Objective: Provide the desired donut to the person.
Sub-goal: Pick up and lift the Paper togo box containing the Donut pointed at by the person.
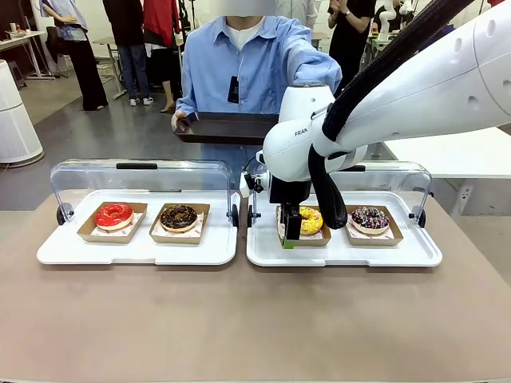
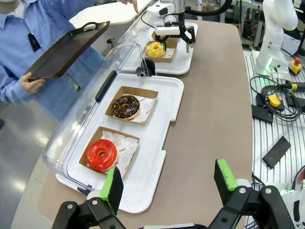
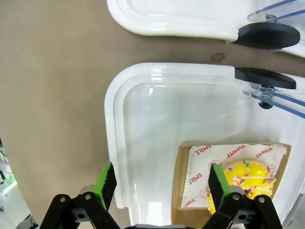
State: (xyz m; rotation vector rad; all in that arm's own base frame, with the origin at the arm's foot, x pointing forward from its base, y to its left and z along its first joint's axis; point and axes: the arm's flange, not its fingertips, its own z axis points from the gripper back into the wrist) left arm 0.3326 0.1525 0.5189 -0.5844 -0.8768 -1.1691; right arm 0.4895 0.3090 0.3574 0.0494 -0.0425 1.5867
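Right gripper (image 3: 161, 185), jaws spread, just beside yellow donut (image 3: 250, 177); left gripper (image 2: 167, 187), jaws spread, above table (image 2: 207, 119).

Robotics lab, cables (image 2: 272, 88) on aluminium bench (image 2: 267, 143)

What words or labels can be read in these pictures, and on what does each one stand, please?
"SMILE": red print on the paper liner under the yellow donut.
"YUMMY": red print on the same liner.
"FRA", cut off: on the right arm.
Red print on the other liners, left wrist view: too small to read.
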